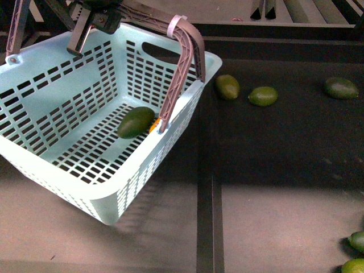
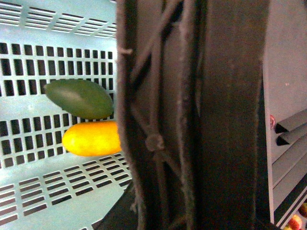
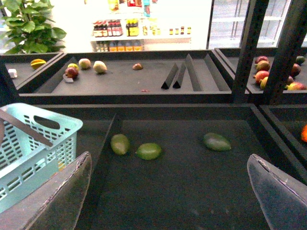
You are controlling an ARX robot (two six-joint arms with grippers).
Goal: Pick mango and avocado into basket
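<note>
The turquoise basket [image 1: 68, 108] hangs tilted above the dark counter, its brown handles [image 1: 185, 62] raised. At the top left my left gripper [image 1: 91, 23] is shut on the basket, and the handle [image 2: 192, 115] fills most of the left wrist view. Inside lie the dark green avocado [image 1: 135, 122] [image 2: 79, 98] and the yellow-orange mango [image 2: 93, 139]. From the front only a sliver of the mango [image 1: 153, 125] shows behind the avocado. In its own wrist view my right gripper [image 3: 170, 201] stands open over bare counter, right of the basket [image 3: 29, 143].
Three lighter green avocados [image 1: 227, 86] [image 1: 263, 96] [image 1: 341, 87] lie on the counter right of the basket. Two more [image 1: 357, 242] sit at the near right corner. A raised bin wall [image 3: 144, 98] and shelves with other fruit stand behind.
</note>
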